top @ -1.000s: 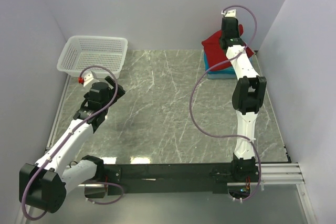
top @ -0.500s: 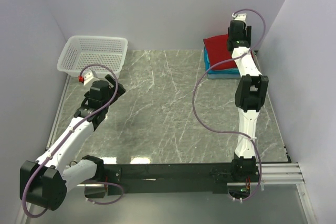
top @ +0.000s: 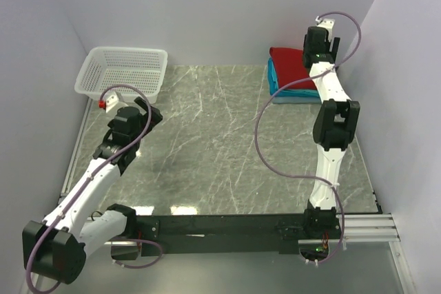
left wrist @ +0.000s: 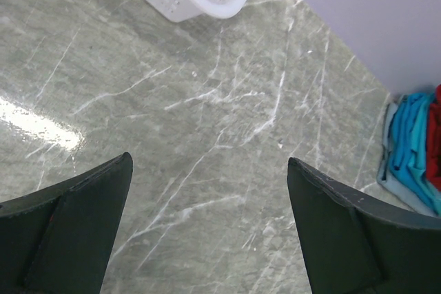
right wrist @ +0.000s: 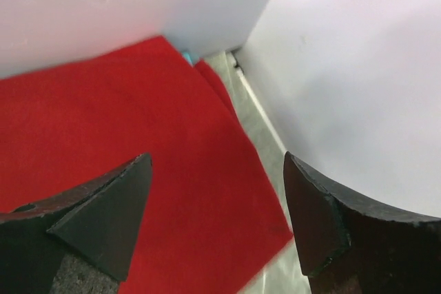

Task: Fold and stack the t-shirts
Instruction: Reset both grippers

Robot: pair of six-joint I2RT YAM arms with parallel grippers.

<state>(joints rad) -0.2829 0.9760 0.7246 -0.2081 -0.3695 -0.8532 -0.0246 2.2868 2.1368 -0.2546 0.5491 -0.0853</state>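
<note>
Two claws gaped empty — left claw (left wrist: 210,163) over the desk (left wrist: 207,101), right claw (right wrist: 217,163) above the red shirt (right wrist: 124,122) topping the turquoise shirts (left wrist: 413,142) at the far right corner; a straight-up retreat looked least likely to drag it askew.

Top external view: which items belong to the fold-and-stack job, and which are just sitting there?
Job:
- red t-shirt, flat on top of the pile, far right corner
- turquoise t-shirts, folded under it
- right gripper, open above the red t-shirt
- left gripper, open, holding nothing

Lying about:
- white mesh basket, far left corner
- marble table, only the work surface
</note>
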